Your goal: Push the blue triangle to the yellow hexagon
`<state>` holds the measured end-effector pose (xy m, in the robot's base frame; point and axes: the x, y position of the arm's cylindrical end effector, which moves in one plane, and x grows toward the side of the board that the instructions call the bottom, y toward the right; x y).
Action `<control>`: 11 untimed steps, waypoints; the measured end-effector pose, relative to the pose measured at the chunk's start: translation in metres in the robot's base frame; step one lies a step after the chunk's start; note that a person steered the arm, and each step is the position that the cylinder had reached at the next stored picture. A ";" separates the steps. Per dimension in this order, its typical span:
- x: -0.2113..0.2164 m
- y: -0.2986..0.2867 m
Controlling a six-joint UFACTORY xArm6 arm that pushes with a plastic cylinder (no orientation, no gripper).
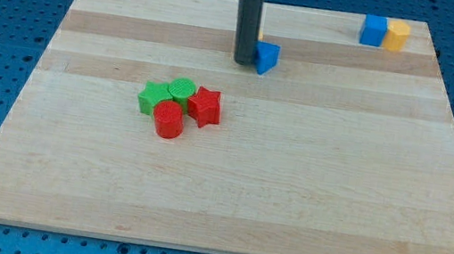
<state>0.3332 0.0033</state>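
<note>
The blue triangle (266, 56) lies on the wooden board near the view's top centre. My tip (244, 61) stands right at its left side, touching or nearly touching it. The yellow hexagon (396, 34) sits at the view's top right, pressed against a blue cube (373, 30) on its left. The triangle is well to the left of and a little below the hexagon.
A cluster sits left of centre: a green star-like block (153, 98), a green cylinder (182, 91), a red star (205, 107) and a red cylinder (168, 121). The wooden board (288, 199) ends near the yellow hexagon at the top right edge.
</note>
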 end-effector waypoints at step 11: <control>0.001 0.229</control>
